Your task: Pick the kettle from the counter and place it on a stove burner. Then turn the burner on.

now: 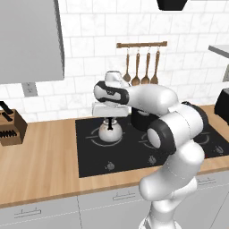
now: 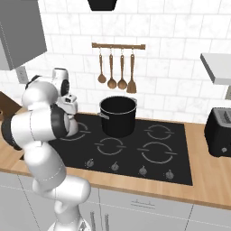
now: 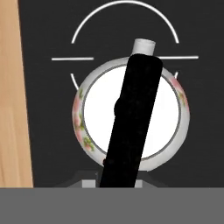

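Black arched handle (image 3: 131, 118) of the kettle (image 3: 94, 111) closest to the hand camera, crossing a white lid, with a short spout (image 3: 144, 44) at the far end and a pink flower pattern round the rim. Sits on the black glass cooktop (image 1: 89, 159), inside a stove burner (image 3: 124, 26) ring of thin white arcs at the far left, near the edge where glass meets the wooden bench (image 1: 40, 165). Seen from the left base view as a small silver body (image 1: 110, 130) directly under the hand (image 1: 108, 117), which hangs just over the handle. Cannot tell whether the fingers are spread or pinching the handle; tips hidden. Tall black pot (image 2: 117, 115) on the rear burner beside it, apart from the kettle. Knife block (image 1: 10, 127) on the bench far left, toaster (image 2: 219, 131) far right, wooden utensils (image 2: 116, 67) hanging on the tiled wall.
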Available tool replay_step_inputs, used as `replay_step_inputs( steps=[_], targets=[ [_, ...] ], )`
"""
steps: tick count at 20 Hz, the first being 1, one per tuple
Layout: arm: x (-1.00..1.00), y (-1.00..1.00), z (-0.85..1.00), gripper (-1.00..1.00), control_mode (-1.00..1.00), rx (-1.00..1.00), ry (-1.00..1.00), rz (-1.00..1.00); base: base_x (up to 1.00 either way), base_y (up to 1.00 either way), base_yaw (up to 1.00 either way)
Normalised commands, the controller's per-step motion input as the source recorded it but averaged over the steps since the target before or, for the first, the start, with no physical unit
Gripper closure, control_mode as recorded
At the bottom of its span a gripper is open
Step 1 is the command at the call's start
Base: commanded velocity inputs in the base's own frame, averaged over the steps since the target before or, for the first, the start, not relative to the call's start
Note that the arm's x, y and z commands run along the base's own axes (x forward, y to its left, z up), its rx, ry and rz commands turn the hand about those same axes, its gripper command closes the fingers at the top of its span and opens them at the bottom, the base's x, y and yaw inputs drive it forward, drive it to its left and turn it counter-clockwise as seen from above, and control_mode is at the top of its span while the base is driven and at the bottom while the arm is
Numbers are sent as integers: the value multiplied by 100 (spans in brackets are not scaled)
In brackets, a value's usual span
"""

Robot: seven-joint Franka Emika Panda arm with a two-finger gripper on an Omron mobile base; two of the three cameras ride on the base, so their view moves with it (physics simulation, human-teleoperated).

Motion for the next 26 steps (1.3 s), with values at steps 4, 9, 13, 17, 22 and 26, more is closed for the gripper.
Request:
replay_step_inputs(
  steps=[4,9,13,17,22,26],
  targets=[
    [29,0,-3,100,-100,0,0,1,0,0,0],
    [17,0,-18,100,-100,0,0,1,0,0,0],
    [4,0,-27,100,-100,0,0,3,0,0,0],
    [0,0,-29,100,-100,0,-1,5,0,0,0],
    [0,0,-18,100,-100,-1,-5,4,0,0,0],
    [5,0,0,100,-100,-2,-11,2,0,0,0]
  ],
)
